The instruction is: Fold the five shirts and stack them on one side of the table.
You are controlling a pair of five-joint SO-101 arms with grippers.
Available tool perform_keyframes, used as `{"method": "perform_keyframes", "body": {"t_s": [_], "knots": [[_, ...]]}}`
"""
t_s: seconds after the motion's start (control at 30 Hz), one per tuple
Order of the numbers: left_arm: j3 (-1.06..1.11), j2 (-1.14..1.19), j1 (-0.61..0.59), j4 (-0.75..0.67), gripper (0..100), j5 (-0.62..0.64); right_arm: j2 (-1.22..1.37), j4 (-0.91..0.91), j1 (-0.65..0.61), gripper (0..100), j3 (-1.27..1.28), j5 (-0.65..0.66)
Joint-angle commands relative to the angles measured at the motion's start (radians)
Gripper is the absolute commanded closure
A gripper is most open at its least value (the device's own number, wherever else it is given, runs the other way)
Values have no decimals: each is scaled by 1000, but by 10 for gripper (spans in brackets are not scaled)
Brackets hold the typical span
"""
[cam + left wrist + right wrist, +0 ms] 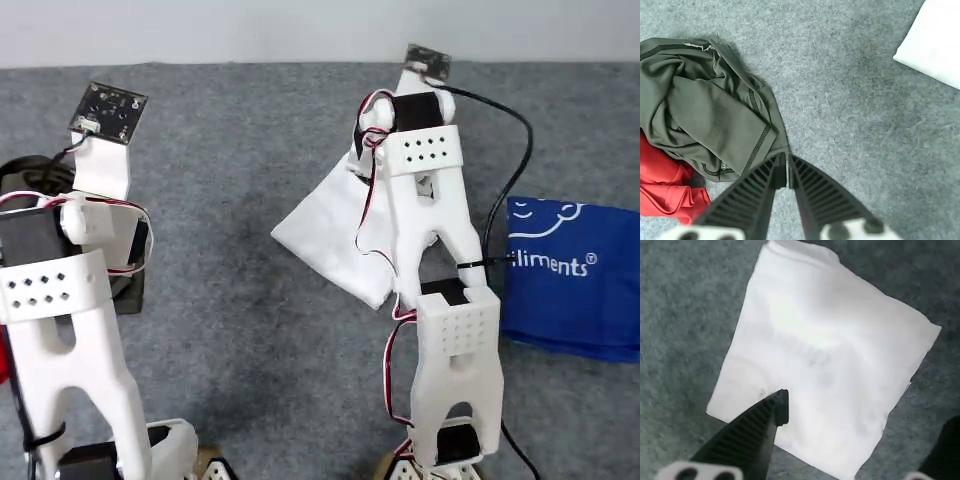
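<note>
Right tool (867, 407) gapes over white shirt (830, 350); blue shirt (570, 290) cut off.

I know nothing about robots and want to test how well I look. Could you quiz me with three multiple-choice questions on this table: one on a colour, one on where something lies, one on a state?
1. What colour is the folded shirt under the right gripper?
A. White
B. Yellow
C. Black

2. Where does the red shirt lie?
A. On top of the folded shirt
B. Right against the crumpled dark olive shirt
C. Inside the right gripper

3. How do the right gripper's fingers stand?
A. Pressed together
B. Clamped on cloth
C. Wide apart

Answers:
1. A: the cloth is plain white against the grey table.
2. B: the olive cloth overlaps the red one's edge.
3. C: one finger hangs over the shirt, and the other is far off to the side.
</note>
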Motion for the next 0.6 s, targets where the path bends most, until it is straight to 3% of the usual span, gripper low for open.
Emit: {"method": "perform_keyframes", "body": {"t_s": [0.0, 0.2, 0.57], "knots": [[-5, -34, -6, 15, 984, -14, 25, 33, -5, 545, 6, -86], [-5, -34, -6, 17, 984, -14, 170, -30, 19, 545, 6, -167], [-5, -34, -8, 17, 984, -14, 427, -199, 35, 582, 5, -170]]}}
